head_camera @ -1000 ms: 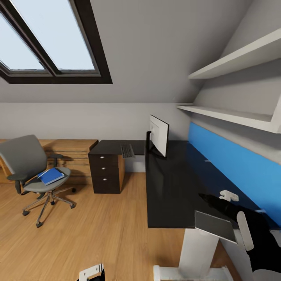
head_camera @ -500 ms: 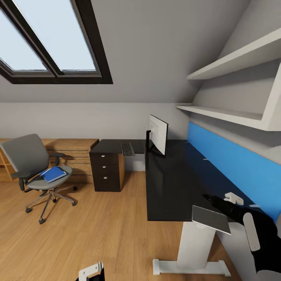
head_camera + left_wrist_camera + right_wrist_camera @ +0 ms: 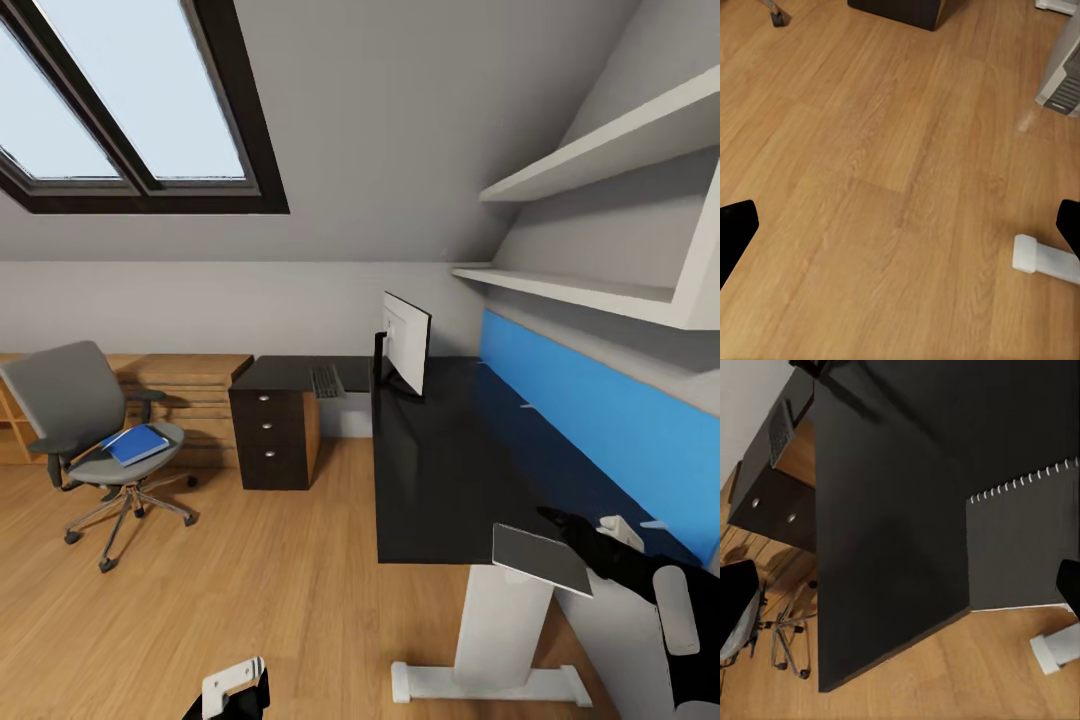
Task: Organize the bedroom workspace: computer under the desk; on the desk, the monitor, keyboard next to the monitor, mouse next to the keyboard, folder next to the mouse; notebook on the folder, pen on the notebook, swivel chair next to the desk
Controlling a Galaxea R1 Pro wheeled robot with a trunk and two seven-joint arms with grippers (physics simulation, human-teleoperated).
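Note:
The dark grey notebook [image 3: 540, 558] [image 3: 1020, 540] lies at the near end of the black desk [image 3: 440, 470], slightly over its edge. My right gripper [image 3: 578, 530] [image 3: 904, 600] hovers just behind the notebook, open, holding nothing. The monitor [image 3: 405, 345] stands on the desk's far part, with the keyboard [image 3: 325, 382] [image 3: 780, 431] to its left. The blue folder [image 3: 135, 445] rests on the grey swivel chair [image 3: 85, 420] out on the floor at the left. My left gripper [image 3: 235, 690] [image 3: 900, 225] hangs open over bare wood floor. The mouse, pen and computer I cannot pick out.
A dark three-drawer unit [image 3: 270, 440] stands under the desk's left wing, beside a light wooden dresser [image 3: 185, 385]. White shelves [image 3: 590, 290] and a blue wall panel [image 3: 600, 410] line the right wall. The desk's white leg [image 3: 505, 620] and foot [image 3: 1042, 259] are close by.
The view pulled back a little at first. My right gripper has drawn back from the notebook, which stays at the desk's edge. The left gripper has barely moved.

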